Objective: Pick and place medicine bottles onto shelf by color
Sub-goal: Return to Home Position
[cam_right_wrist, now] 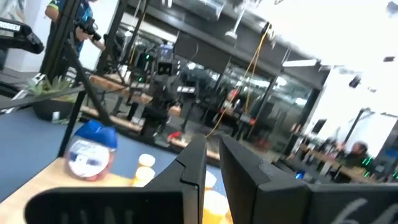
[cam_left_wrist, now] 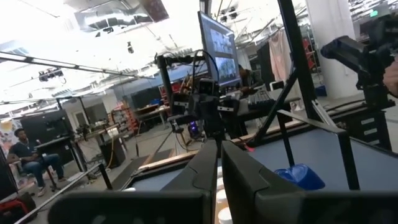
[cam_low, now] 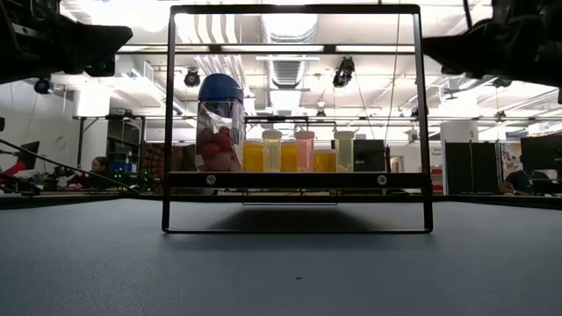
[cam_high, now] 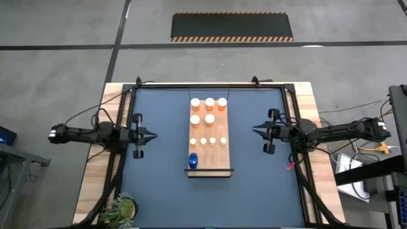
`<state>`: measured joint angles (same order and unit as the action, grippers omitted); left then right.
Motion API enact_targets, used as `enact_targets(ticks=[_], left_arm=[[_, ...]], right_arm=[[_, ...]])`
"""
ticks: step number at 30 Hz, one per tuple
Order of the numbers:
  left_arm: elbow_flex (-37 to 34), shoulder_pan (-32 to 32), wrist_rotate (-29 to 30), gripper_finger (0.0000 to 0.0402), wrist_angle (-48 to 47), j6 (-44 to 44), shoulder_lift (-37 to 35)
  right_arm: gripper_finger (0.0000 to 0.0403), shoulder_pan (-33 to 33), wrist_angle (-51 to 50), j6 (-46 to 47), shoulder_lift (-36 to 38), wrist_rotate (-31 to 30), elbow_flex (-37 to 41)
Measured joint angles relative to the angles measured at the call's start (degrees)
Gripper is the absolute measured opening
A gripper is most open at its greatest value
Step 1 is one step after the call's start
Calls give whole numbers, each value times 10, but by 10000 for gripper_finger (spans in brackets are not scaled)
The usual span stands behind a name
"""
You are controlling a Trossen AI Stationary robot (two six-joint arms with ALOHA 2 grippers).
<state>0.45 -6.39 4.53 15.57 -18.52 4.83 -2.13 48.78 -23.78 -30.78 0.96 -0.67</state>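
The left arm (cam_high: 89,134) reaches in level from the left, and the left pincer (cam_high: 152,135) points toward the middle, tapering to a closed tip. The right arm (cam_high: 337,131) mirrors it from the right. The right pincer (cam_high: 255,130) aims back at the left one, well apart from it. The left pincer's dark fingers (cam_left_wrist: 205,171) lie side by side with only a thin slit between them. The right pincer's fingers (cam_right_wrist: 193,165) sit likewise. In the low view both arms show high at the top corners.
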Motion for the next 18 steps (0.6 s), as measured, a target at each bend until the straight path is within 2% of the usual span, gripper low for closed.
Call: enact_targets(ticks=[11,18], left_arm=[[-1,0,16,6,0,16,0],[-1,0,16,6,0,16,0]], right_arm=[[38,0,-3,-55,103,6,0],[38,0,-15,-7,153,5,0]])
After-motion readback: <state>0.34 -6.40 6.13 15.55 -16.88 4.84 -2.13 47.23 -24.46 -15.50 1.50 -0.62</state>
